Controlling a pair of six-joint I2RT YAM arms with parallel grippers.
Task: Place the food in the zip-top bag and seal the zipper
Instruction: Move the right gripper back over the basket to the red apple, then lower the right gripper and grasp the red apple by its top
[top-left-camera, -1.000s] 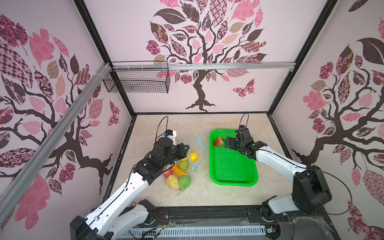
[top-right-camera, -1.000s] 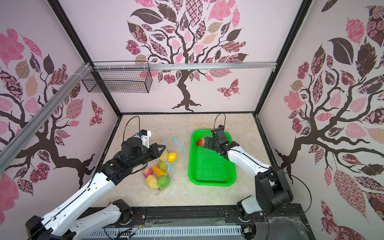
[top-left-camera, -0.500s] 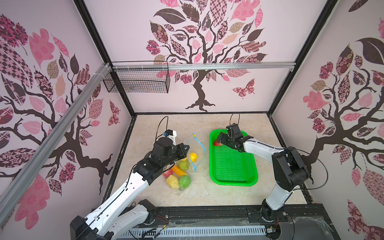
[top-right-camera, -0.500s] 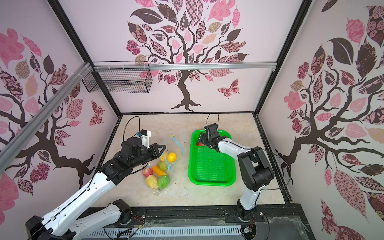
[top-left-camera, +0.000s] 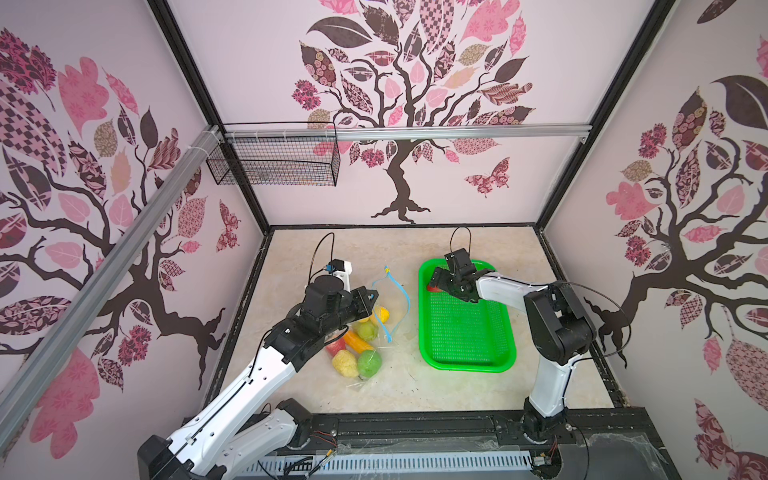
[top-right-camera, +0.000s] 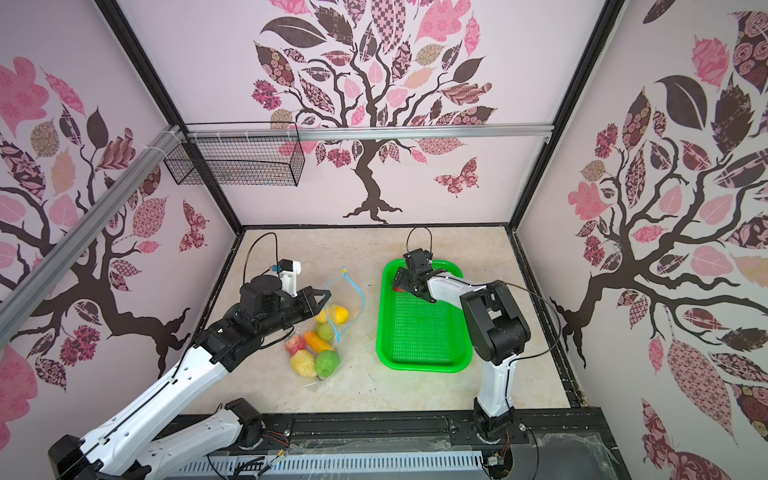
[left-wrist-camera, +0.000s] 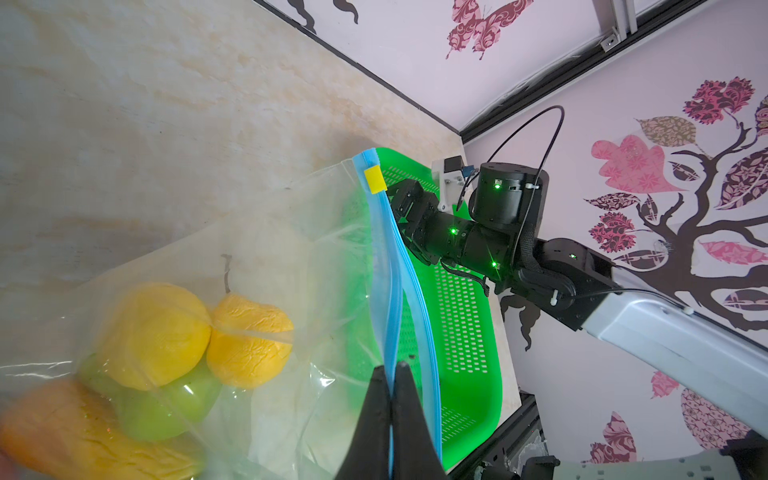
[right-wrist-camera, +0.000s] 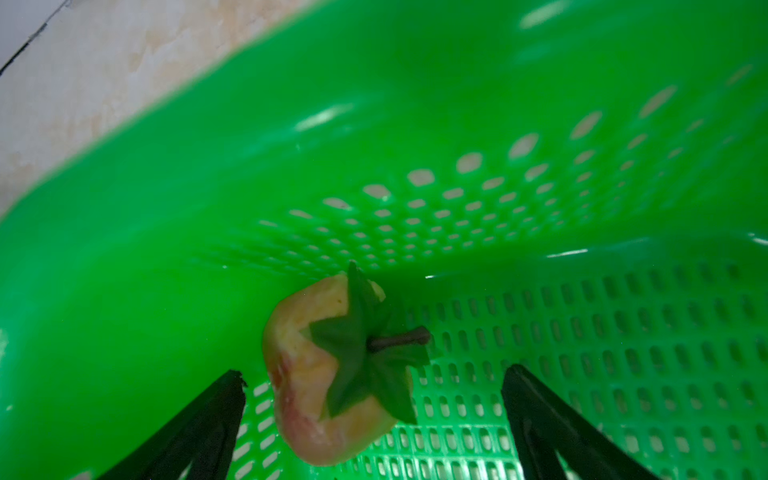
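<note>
The clear zip-top bag (top-left-camera: 376, 332) lies left of centre in both top views, its mouth gaping. Inside it are several pieces of food: a lemon (top-left-camera: 381, 313), a carrot (top-left-camera: 357, 340), a bumpy yellow piece (top-left-camera: 345, 362) and a green apple (top-left-camera: 369, 362). My left gripper (left-wrist-camera: 392, 368) is shut on one light-blue strip of the zipper (left-wrist-camera: 384, 266) and holds it raised; the yellow slider (left-wrist-camera: 374, 179) sits at the far end. A pale red strawberry (right-wrist-camera: 303, 382) lies in the basket's far left corner. My right gripper (right-wrist-camera: 376, 374) stands open, one finger on each side of the strawberry without touching it.
The green mesh basket (top-left-camera: 465, 365) sits right of the bag and holds only the strawberry. A black wire basket (top-left-camera: 274, 166) hangs on the back wall. Black frame edges and papered walls close in the beige floor (top-left-camera: 415, 386).
The right gripper has slid left along the basket's far end and dropped over the strawberry, and its arm has folded up at the elbow. The left arm and the bag have not moved.
</note>
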